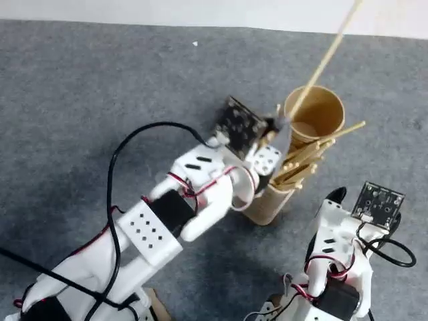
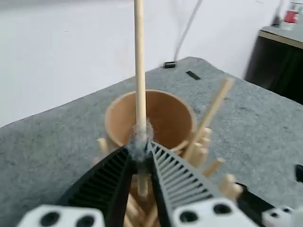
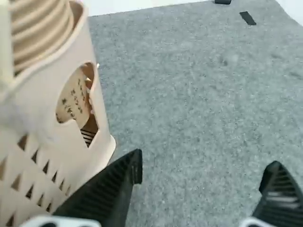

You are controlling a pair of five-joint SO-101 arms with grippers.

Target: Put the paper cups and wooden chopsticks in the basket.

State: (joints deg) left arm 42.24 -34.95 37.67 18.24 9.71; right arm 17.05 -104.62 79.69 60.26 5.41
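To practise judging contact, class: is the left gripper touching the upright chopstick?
Touching. The left wrist view shows the left gripper closed on the chopstick from both sides, with no gap, above the paper cup.

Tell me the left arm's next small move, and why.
Probably open the left gripper: it is shut on a chopstick whose lower end already sits among the other chopsticks beside the paper cup in the basket.
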